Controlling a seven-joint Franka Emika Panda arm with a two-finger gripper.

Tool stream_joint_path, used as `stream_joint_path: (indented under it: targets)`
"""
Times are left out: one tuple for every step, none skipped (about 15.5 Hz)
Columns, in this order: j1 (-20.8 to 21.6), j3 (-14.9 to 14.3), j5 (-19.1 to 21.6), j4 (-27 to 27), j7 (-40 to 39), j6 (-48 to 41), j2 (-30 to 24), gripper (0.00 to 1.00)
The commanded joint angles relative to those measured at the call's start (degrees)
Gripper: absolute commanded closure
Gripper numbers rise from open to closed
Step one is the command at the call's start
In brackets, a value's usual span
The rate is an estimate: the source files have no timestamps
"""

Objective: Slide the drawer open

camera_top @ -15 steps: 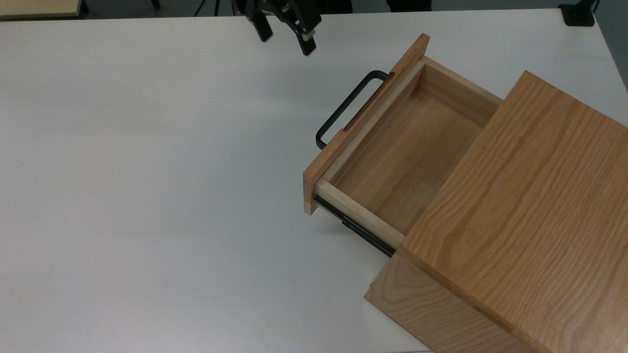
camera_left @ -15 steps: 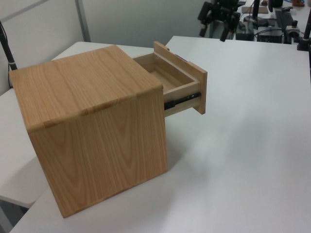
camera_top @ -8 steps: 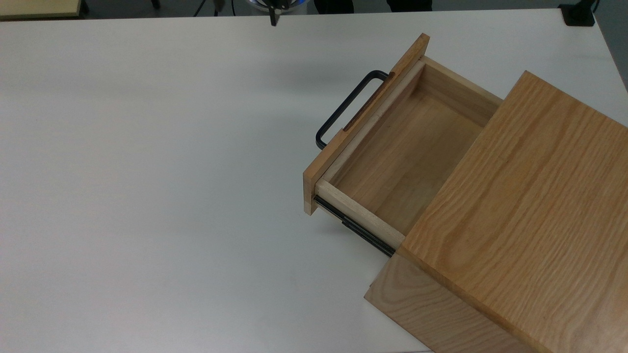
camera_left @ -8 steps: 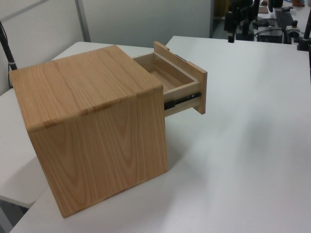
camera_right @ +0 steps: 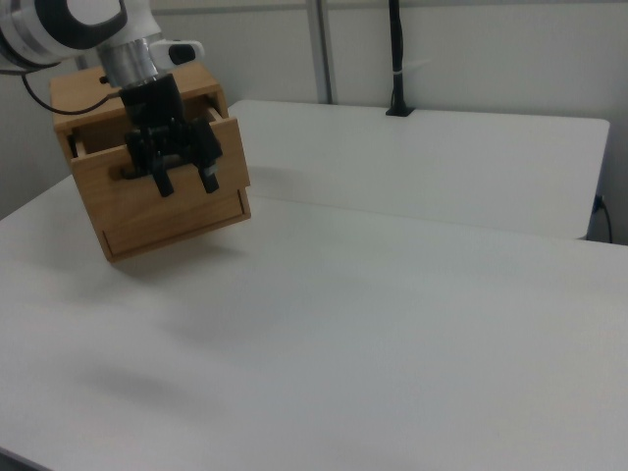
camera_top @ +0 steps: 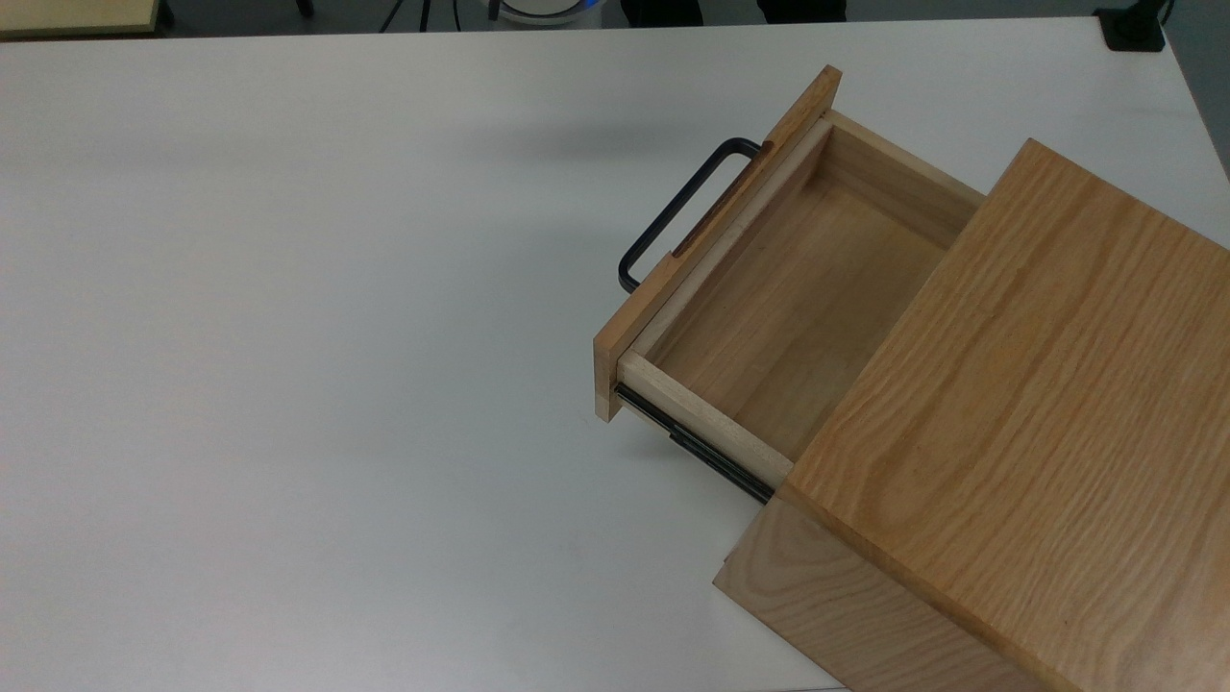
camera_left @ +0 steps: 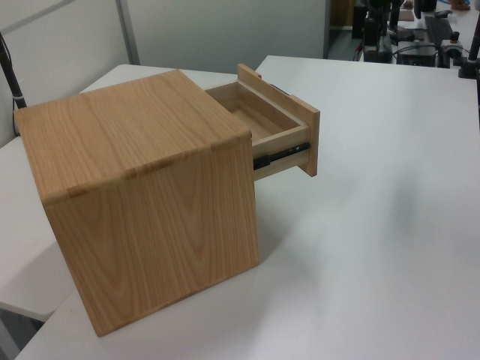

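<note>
1. On the white desk, at the top view's right edge, sits an oak cabinet; partition walls show behind in left & right views.
2. Drawer is pulled approx. halfway out of the cabinet, inside bare, black handle facing the top view's left.
3. Right view adds the arm w/ tool in mid-air, fingers spread wide, holding nothing.
4. Left view adds the black side rail.

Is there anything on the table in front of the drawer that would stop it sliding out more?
Nothing visible does. The white table in front of the drawer and its black handle is bare, so the front panel could slide further.
</note>
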Motion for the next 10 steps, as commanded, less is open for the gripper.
stream_joint_path:
  targets:
    - [1.4, -0.2, -0.3, 0.1, -5.6, -0.2, 0.5, 0.00]
    - [1.2, -0.3, 0.9, 0.2, -6.3, -0.1, 0.5, 0.00]
    - [1.0, -0.7, 3.6, 0.2, -6.2, 0.3, 0.5, 0.00]
    - [0.5, -0.9, 6.4, 0.2, -6.1, 1.5, 0.2, 0.00]
    - [-0.2, -1.0, 8.4, 0.2, -5.8, 2.4, 0.2, 0.00]
    - [-0.7, -1.0, 9.2, 0.2, -5.8, 2.6, 0.3, 0.00]
    - [-0.7, -0.9, 9.2, 0.2, -5.7, 2.7, 0.5, 0.00]
    - [-0.5, -0.8, 9.2, 0.2, -5.5, 2.8, 0.6, 0.00]
    - [-0.3, -0.8, 9.2, 0.3, -5.2, 2.8, 0.9, 0.00]
    - [-0.3, -0.7, 9.2, 0.3, -5.0, 2.8, 1.1, 0.00]
